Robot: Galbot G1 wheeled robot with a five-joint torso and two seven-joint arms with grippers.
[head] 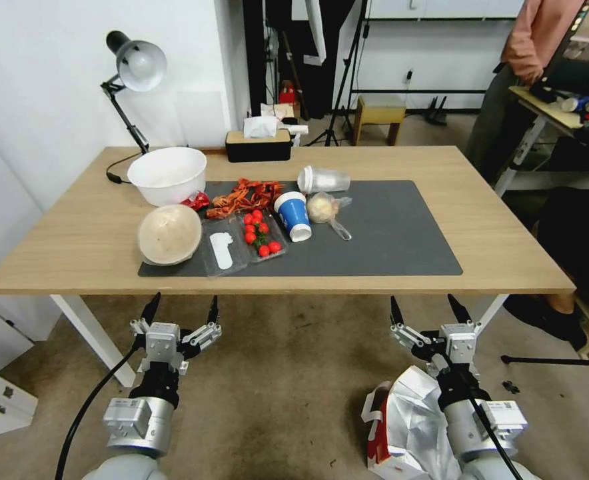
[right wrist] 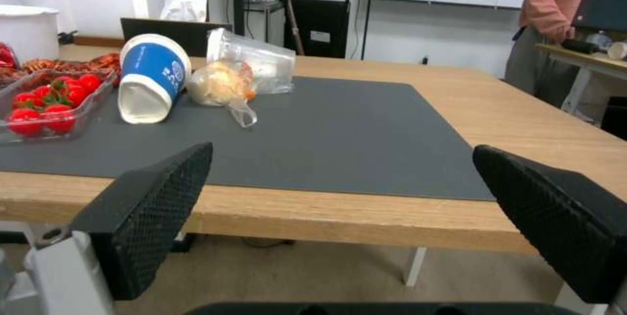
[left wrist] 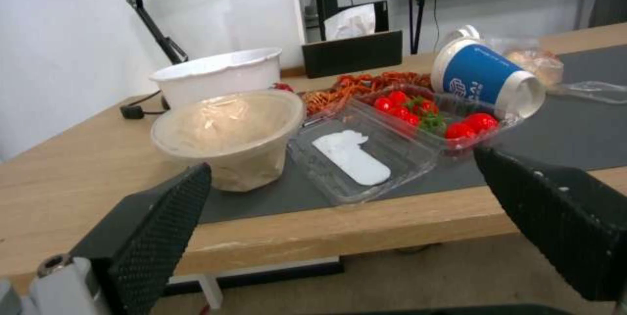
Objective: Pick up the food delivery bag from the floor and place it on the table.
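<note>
Honestly, I am reading no clear writing — just a white logo on the blue cup [head: 292, 215]. My left gripper [head: 180, 312] and right gripper [head: 430, 308] are hovering wide apart, empty, before the table [head: 508, 257]; the food delivery bag [head: 408, 427] is sitting on the floor [head: 288, 393] beneath my right arm.

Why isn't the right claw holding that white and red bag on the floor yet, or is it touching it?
Apart. In the head view the right gripper is raised near the table edge, fingers spread and empty, while the food delivery bag sits lower on the floor beside the arm.
</note>
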